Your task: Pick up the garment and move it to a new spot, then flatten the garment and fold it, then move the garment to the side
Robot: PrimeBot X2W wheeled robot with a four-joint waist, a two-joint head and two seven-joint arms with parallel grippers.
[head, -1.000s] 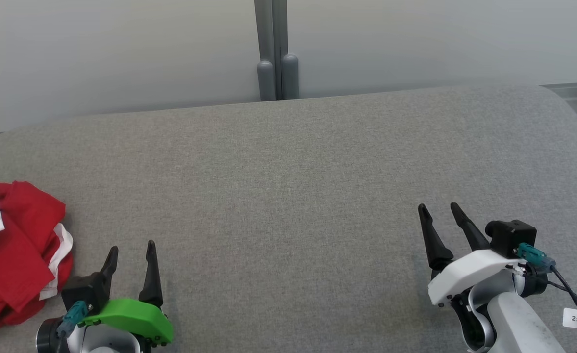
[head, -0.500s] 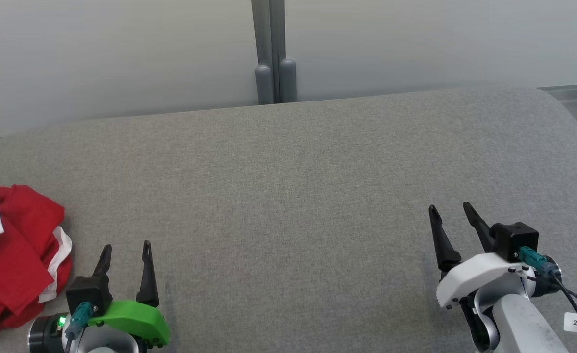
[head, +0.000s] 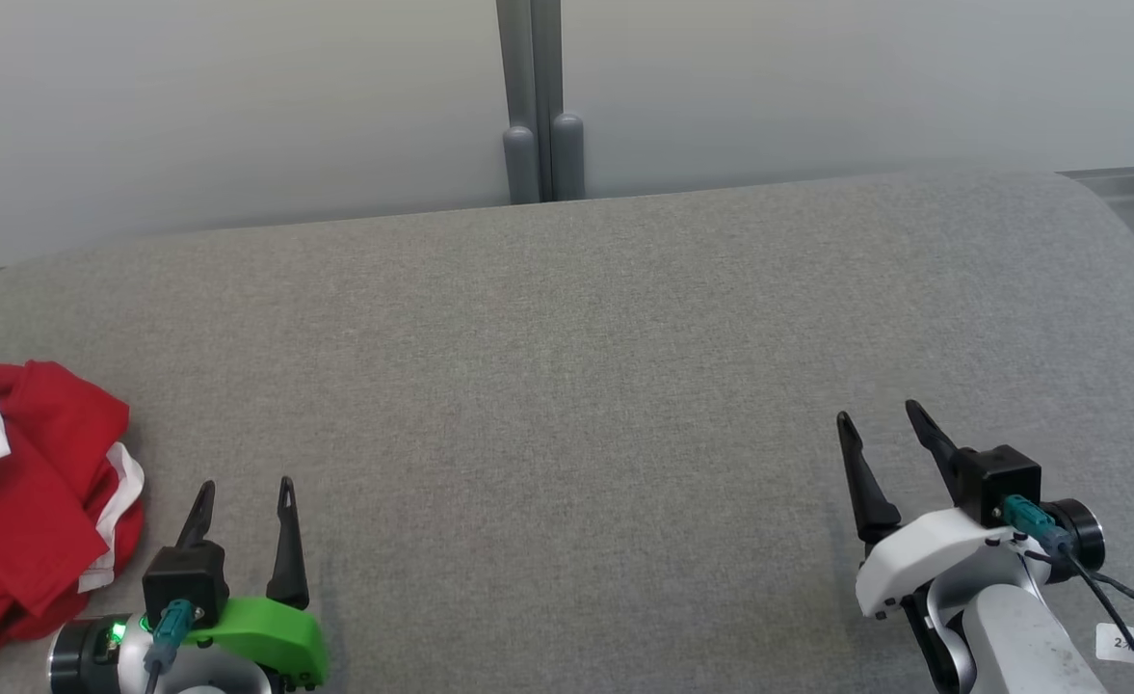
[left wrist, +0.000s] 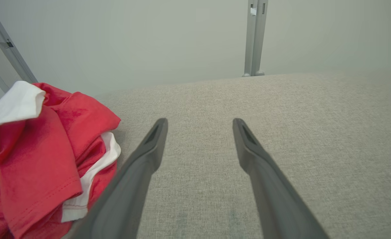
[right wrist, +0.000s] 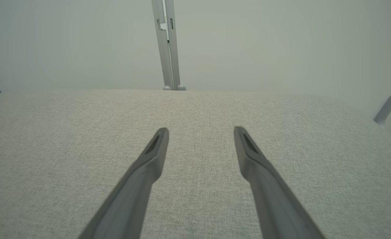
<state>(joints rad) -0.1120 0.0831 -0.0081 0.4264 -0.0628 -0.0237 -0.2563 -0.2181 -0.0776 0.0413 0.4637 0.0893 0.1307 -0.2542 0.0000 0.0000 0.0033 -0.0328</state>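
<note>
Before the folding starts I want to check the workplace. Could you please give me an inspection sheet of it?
Surface: grey fabric pad, smooth, rounded far corners.
Job's things: red and white garment, crumpled in a heap at the left edge.
Clutter: nothing seen.
Hands: left hand open, beside the garment, not gripping it; right hand open, holding nothing.
Cables: black cable with teal plug at the right wrist.
Surroundings: pale wall panels, grey post behind the middle.
</note>
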